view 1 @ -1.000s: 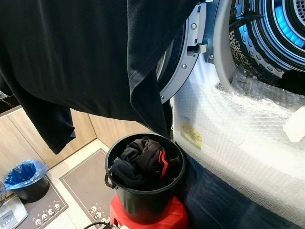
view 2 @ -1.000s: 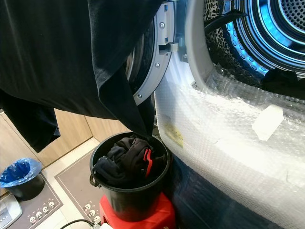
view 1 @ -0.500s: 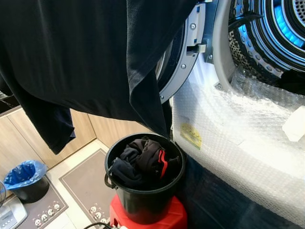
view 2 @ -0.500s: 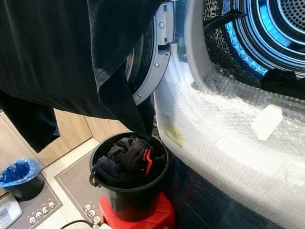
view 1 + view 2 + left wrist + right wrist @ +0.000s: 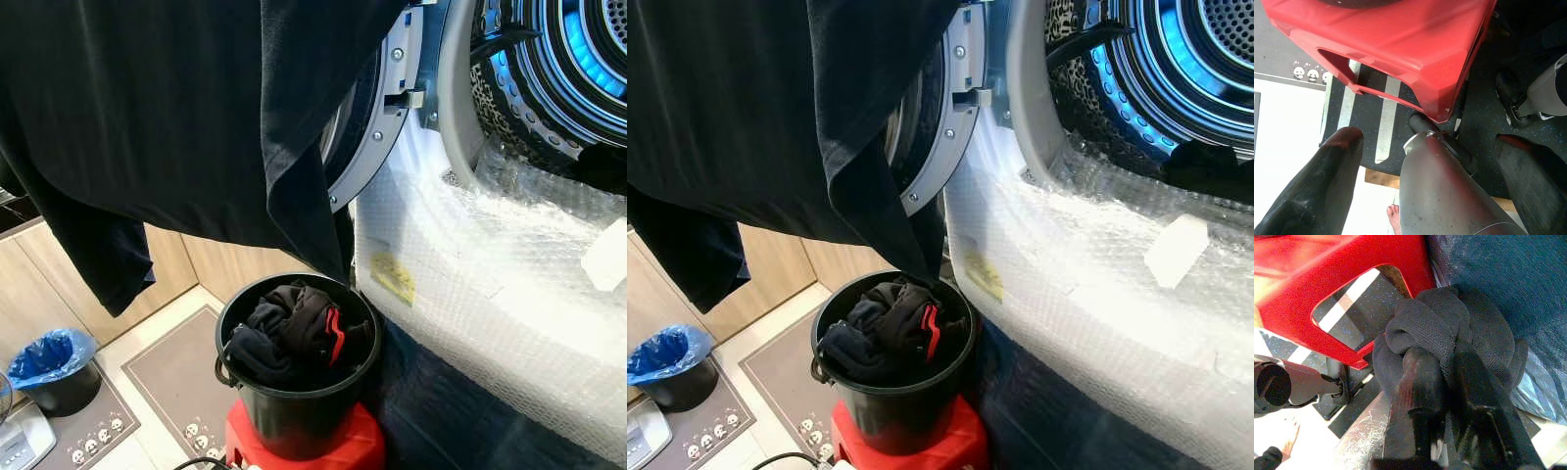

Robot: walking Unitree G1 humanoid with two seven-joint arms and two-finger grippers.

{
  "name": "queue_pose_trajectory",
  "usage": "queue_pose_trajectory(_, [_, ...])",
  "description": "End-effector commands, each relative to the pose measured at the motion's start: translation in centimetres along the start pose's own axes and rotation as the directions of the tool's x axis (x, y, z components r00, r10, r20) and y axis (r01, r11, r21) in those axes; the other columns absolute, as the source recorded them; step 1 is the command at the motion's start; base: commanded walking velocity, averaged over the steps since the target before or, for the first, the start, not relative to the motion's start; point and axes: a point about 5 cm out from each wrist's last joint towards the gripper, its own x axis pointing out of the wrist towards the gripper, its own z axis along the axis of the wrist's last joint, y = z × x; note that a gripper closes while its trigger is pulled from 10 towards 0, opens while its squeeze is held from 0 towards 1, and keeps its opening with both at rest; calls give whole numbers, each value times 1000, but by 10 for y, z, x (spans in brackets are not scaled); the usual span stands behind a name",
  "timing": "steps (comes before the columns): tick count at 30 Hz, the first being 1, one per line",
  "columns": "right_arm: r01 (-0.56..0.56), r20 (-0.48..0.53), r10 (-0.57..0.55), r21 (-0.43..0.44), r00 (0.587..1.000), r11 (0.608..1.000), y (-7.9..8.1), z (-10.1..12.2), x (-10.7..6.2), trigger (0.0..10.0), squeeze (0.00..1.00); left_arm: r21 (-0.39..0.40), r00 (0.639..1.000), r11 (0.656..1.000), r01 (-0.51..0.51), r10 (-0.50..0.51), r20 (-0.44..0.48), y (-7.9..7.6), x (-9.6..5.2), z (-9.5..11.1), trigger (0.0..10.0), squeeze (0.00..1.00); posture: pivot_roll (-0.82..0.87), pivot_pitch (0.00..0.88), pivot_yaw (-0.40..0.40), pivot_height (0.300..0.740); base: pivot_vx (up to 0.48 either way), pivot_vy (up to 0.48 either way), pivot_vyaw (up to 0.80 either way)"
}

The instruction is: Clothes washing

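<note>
Your right gripper (image 5: 1442, 382) pinches a bunched black knit cloth (image 5: 1449, 328) beside the glossy red plastic stool (image 5: 1312, 279); your left gripper (image 5: 1432, 147), fingers spread, hangs by that stool too.

Head cameras look forward and down, close behind a hanging black garment (image 5: 176, 117) that covers the upper left. Both eyes share the black bucket (image 5: 297, 411) on the red stool (image 5: 911, 446) and the open drum (image 5: 1176, 69) at right, the right eye set slightly sideways. Left wrist camera points down along its fingers (image 5: 1317, 186), well above the floor, catching the stool's underside edge. Right wrist camera sits tight against a dark cloth bundle (image 5: 1449, 333), stool just beyond.
</note>
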Motion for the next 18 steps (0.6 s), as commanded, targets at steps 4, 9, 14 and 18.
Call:
queue_pose_trajectory(4, [-14,-2,14,5,1000,1000,4,1,1,10000,0,11,1000,1000,-3,3,-25,3,-1,-6,10000,0,-143,0,57,740,0,0,0])
queue_pose_trajectory(9, [-20,-5,20,-2,1000,1000,4,1,1,10000,0,8,1000,1000,-3,3,-29,3,-1,-7,10000,0,-142,0,57,740,0,0,0])
queue_pose_trajectory(14, [-19,-6,19,4,1000,1000,4,1,1,10000,0,-3,999,1000,-11,11,-32,3,-1,-8,10000,0,-142,0,60,740,0,0,0])
queue_pose_trajectory(18, [-20,-4,20,1,1000,1000,4,2,1,10000,0,-4,999,1000,-13,13,-32,4,-1,-8,10000,0,-142,0,58,740,0,0,0])
